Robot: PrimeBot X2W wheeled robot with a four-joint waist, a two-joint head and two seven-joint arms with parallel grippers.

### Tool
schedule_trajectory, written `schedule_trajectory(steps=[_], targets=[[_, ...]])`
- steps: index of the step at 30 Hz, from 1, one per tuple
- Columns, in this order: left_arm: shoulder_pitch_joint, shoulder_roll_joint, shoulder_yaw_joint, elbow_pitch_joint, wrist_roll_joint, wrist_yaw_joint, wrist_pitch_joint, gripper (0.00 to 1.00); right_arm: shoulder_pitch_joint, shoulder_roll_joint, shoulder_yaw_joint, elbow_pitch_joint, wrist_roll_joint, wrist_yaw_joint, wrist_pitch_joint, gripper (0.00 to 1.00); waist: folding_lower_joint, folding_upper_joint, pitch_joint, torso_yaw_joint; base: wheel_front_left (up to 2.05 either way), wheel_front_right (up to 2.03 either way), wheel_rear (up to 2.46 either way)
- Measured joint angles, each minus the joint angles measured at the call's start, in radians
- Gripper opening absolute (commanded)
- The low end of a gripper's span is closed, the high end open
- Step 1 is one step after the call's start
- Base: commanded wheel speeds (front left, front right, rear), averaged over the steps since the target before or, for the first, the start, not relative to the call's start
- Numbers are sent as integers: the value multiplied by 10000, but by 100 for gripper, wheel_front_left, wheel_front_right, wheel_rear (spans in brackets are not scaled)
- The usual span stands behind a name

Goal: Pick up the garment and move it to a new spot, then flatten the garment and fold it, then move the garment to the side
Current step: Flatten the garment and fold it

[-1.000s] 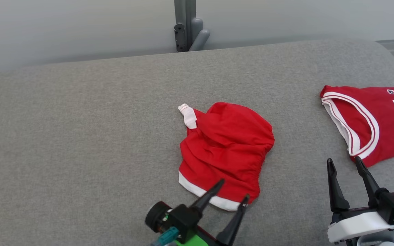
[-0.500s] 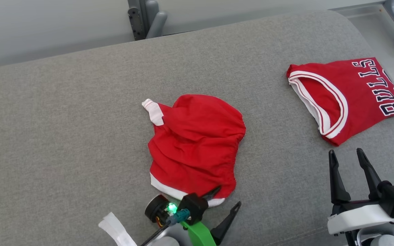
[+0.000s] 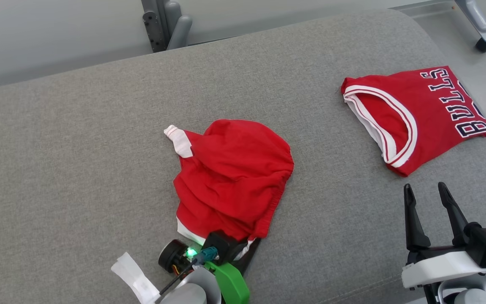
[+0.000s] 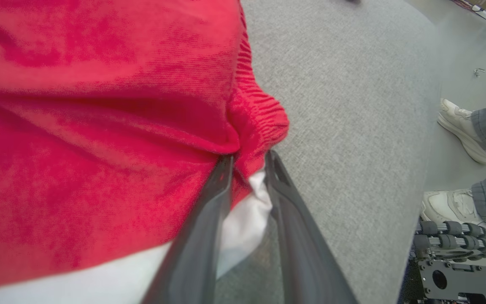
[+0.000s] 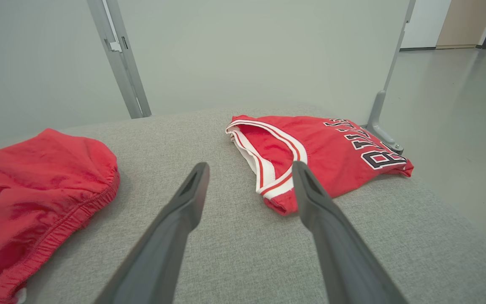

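Observation:
The garment [image 3: 232,177] is a crumpled pair of red shorts with white trim, lying mid-table; it also shows in the left wrist view [image 4: 99,126] and the right wrist view [image 5: 36,185]. My left gripper [image 3: 247,247] is at its near right corner, fingers tucked into the hem. In the left wrist view this gripper [image 4: 248,157] pinches a fold of red and white cloth between its narrow jaws. My right gripper [image 3: 424,188] stands open over bare table at the near right, holding nothing [image 5: 249,169].
A folded red jersey [image 3: 411,114] with dark lettering lies at the far right of the grey padded table [image 3: 78,147]. A grey post [image 3: 158,21] rises behind the table. A person's feet [image 4: 462,126] stand on the floor past the table's right edge.
The head camera has swung, shifting the whole picture. My left gripper moved down onto the shorts' near hem and its fingers closed on the cloth. The right gripper stayed open.

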Motion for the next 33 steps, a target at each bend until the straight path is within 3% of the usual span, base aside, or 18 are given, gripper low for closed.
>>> schedule_trajectory(steps=[6, 13, 20, 26, 33], targets=[[-159, 88, -228, -374, -759, -13, 65, 0, 2, 23, -13, 0, 25, 0, 0, 100, 0, 0, 10, 64, 0, 0, 0], [-1203, 88, 104, -2949, -2257, 8, 75, 0, -12, 50, 40, 44, 98, 0, 0, 100, 0, 0, 107, 198, 0, 0, 0], [-2537, 90, 905, -5137, -3396, 656, 77, 0, -107, 69, 303, 148, 186, 0, 0, 100, 1, 0, 95, 112, 0, 0, 0], [-3172, 84, 2328, -6602, -4196, 1338, 75, 0, -260, 75, 407, 232, 341, 0, 0, 100, 1, 0, 104, -79, 0, 0, 0], [-2336, 79, 3881, -7693, -4142, 1833, 73, 0, -291, 77, 399, 270, 468, 0, 0, 100, 1, 0, 178, -105, 0, 0, 0]])
